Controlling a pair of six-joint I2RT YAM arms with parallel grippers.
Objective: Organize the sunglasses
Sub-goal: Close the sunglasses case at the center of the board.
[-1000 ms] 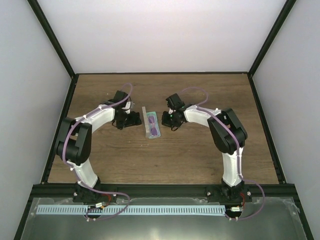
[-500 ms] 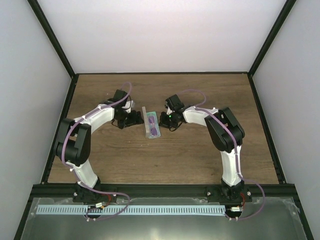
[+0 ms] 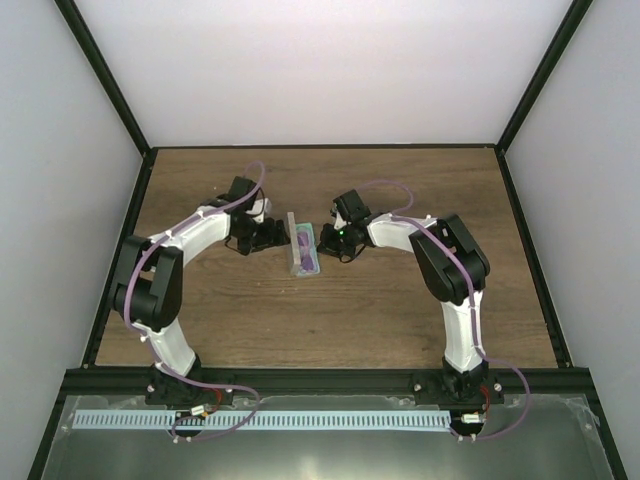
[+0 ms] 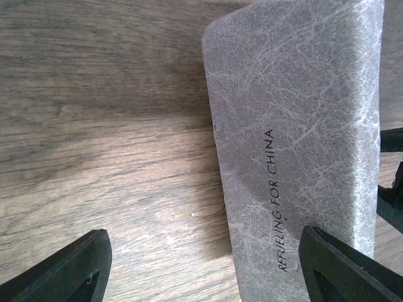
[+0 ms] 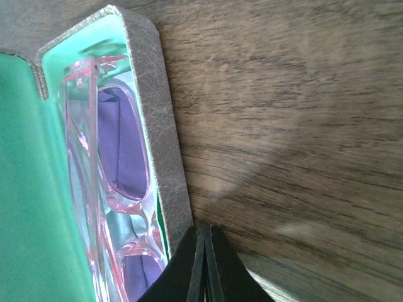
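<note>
The sunglasses (image 5: 119, 157), pink-framed with purple lenses, lie inside the open grey case (image 5: 160, 145) with green lining, at the table's middle (image 3: 308, 252). The case's lid (image 4: 302, 126), grey with black lettering, stands tilted up on the case's left side. My left gripper (image 4: 201, 267) is open just left of the lid (image 3: 272, 236), with one finger (image 4: 343, 267) over the lid's outer face and the other over bare wood. My right gripper (image 5: 204, 251) is shut and empty, its tip against the case's right wall (image 3: 326, 242).
The wooden table (image 3: 400, 300) is boxed in by white walls and a black frame. A black rail (image 3: 320, 375) runs along the near edge by both arm bases. Nothing else lies on the wood.
My left gripper has moved right against the lid, which now stands steeper over the case. The right gripper shifted slightly left to the case's wall.
</note>
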